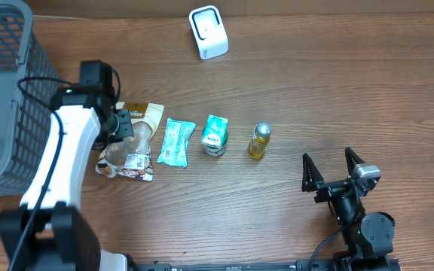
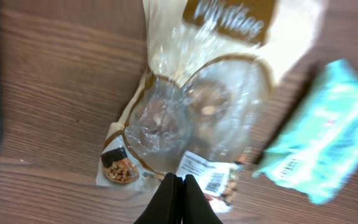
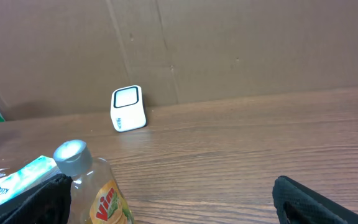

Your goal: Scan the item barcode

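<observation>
A: Starting at the left, what does the overhead view give?
B: A grey mesh basket [image 1: 6, 75] at the left edge of the counter [image 1: 315, 90]; I cannot tell what it holds. Beside it, the left end effector [image 2: 176, 186] hangs over the snack pouch [image 1: 132, 141]
A: And its wrist camera?
B: Only there do the fingers show, pressed together at the pouch's near end, just beside the barcode label [image 2: 213, 182]. Whether they pinch any film I cannot tell. Brown pieces show through the clear film
A: How does the pouch lie?
B: Flat, long axis running far to near, brown header away from the robot. Rightward in a row lie a teal packet [image 1: 175, 142], a green carton [image 1: 215, 135] and a yellow bottle [image 1: 259, 141]
A: The right side?
B: The right end effector [image 1: 326, 155] stands wide open, holding nothing. Its camera shows the front face of the white barcode scanner [image 3: 128, 109]
</observation>
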Robot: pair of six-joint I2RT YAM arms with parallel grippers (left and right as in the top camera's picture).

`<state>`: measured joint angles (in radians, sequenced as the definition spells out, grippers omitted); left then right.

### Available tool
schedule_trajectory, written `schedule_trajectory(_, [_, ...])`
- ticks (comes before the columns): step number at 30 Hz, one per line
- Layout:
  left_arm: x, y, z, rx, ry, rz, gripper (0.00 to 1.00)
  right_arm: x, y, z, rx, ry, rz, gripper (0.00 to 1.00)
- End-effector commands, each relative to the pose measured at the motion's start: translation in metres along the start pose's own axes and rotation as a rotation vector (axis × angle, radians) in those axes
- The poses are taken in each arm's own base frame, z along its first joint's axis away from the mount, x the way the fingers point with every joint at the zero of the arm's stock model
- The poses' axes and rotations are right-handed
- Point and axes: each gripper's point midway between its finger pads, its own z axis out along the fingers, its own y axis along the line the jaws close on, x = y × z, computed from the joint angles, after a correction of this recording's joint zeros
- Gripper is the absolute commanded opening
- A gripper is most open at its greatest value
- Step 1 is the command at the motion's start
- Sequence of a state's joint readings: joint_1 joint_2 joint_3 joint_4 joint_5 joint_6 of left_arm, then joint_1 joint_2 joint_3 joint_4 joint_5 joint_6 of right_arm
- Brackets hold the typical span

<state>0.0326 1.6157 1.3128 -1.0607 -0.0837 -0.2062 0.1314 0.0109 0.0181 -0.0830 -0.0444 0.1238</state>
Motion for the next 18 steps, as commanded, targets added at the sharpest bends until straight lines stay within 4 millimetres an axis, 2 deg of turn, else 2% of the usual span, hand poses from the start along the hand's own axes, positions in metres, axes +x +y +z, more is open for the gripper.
schedule_trajectory(1, [-0.019,-0.004,-0.053,0.056,-0.174,-0.009,0.04,0.002,-0.002,0.0,0.009,-0.001,0.004,1.0])
schedule_trajectory(3, [-0.025,0.001,-0.07,0.041,-0.246,-0.019,0.05,0.002,-0.002,0.0,0.009,-0.001,0.004,1.0])
schedule_trajectory(5, [-0.028,0.009,-0.087,0.015,-0.312,-0.051,0.1,0.002,-0.003,0.0,0.01,-0.002,0.004,1.0])
schedule_trajectory(6, [-0.028,0.013,-0.094,0.008,-0.336,-0.071,0.2,0.002,-0.003,0.0,0.01,-0.002,0.004,1.0])
schedule_trajectory(7, [-0.028,0.015,-0.101,0.008,-0.356,-0.084,0.45,0.002,-0.003,0.0,0.01,-0.002,0.004,1.0])
schedule_trajectory(8, [-0.027,0.015,-0.106,0.013,-0.371,-0.088,0.66,0.002,-0.003,0.0,0.01,-0.002,0.004,1.0])
schedule_trajectory(9, [-0.026,0.015,-0.11,0.019,-0.379,-0.088,0.74,0.002,-0.002,0.0,0.009,-0.001,0.004,1.0])
schedule_trajectory(10, [-0.024,0.015,-0.111,0.02,-0.379,-0.088,0.77,0.002,-0.003,0.0,0.01,-0.001,0.004,1.0])
schedule_trajectory(12, [-0.018,0.012,-0.109,0.034,-0.354,-0.079,0.98,0.002,-0.002,0.0,0.009,-0.001,0.004,1.0])
schedule_trajectory(18, [-0.013,0.011,-0.103,0.031,-0.317,-0.074,0.99,0.002,-0.002,0.0,0.009,-0.001,0.004,1.0])
